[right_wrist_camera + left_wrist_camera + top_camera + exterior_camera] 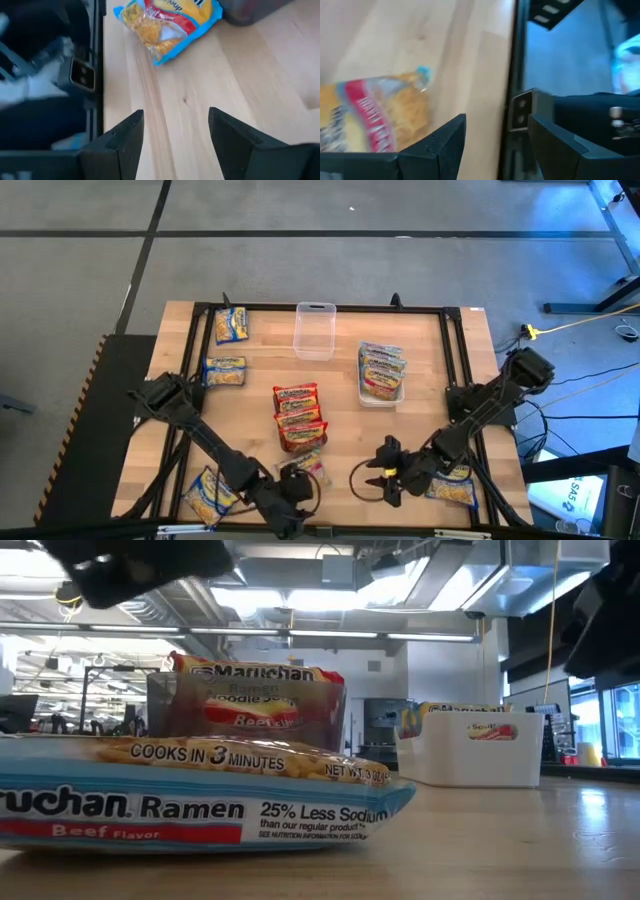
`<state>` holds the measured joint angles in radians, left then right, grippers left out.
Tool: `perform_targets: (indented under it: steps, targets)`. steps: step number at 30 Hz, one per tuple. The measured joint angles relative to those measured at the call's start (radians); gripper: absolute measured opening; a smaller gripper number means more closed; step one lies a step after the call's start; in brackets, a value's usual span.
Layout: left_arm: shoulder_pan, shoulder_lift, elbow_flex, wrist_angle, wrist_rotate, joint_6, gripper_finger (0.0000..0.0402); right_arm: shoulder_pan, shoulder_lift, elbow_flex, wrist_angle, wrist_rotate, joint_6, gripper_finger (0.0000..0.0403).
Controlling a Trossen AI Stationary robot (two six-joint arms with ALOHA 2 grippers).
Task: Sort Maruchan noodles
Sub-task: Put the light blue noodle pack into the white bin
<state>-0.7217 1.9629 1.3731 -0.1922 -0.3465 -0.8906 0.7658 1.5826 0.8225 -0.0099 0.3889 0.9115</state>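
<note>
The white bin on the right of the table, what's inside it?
The white bin holds a stack of pinkish-labelled Maruchan packets, overlapping like shingles. How many lie underneath the top ones is hidden, and so is the bin's floor.

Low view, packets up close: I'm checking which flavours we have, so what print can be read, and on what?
Near packet: "COOKS IN 3 MINUTES"
Same packet: "Ramen", "Beef Flavor", "25% Less Sodium"; brand cut off to "ruchan"
Packet in the red stack: "Maruchan", "Ramen Noodle Soup", "Beef Flavor", partly blurred
Packets in the white container: too small to read
Fine print under "25% Less Sodium": "than our regular product"
</note>
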Motion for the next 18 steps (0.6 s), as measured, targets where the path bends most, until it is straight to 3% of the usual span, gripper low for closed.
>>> perform_targets:
  steps: [5,10,13,18]
  targets:
    - [-0.039,0.000,0.000,-0.102,-0.108,-0.038,0.0208,0.000,0.000,-0.061,0.198,0.029,0.106,0.0199]
    - [-0.060,0.000,0.000,-0.155,-0.194,-0.023,0.0208,-0.030,0.007,-0.062,0.211,0.037,0.190,0.0202]
    - [-0.064,0.004,-0.004,-0.155,-0.234,-0.015,0.0208,-0.049,0.036,-0.062,0.241,0.018,0.219,0.0223]
    - [-0.064,0.014,-0.029,-0.148,-0.216,-0.022,0.0208,-0.076,0.137,-0.042,0.349,-0.034,0.260,0.0281]
